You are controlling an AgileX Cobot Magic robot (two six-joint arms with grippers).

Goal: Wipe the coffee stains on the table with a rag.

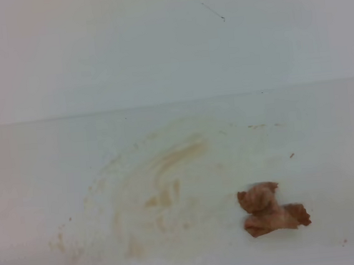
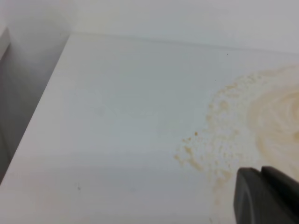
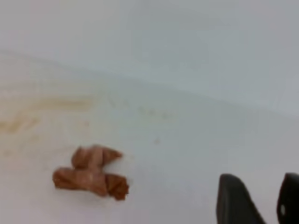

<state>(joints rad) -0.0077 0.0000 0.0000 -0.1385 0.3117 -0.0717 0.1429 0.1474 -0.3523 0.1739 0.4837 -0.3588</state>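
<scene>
The coffee stains (image 1: 163,184) are pale tan smeared streaks and specks across the middle of the white table (image 1: 31,184). They also show in the left wrist view (image 2: 261,121) and faintly in the right wrist view (image 3: 42,109). The rag (image 1: 269,210), a wrinkled orange-brown wad, lies on the table to the right of the stains, untouched. It also shows in the right wrist view (image 3: 91,172). My right gripper (image 3: 271,205) is open and empty, off to the right of the rag. My left gripper (image 2: 264,196) shows as two dark fingers close together near the specks. Neither gripper shows in the exterior view.
A white wall (image 1: 168,39) rises behind the table. The table's left edge (image 2: 35,116) drops off beside a grey gap. A few small dark specks (image 1: 291,155) lie on the table at the right.
</scene>
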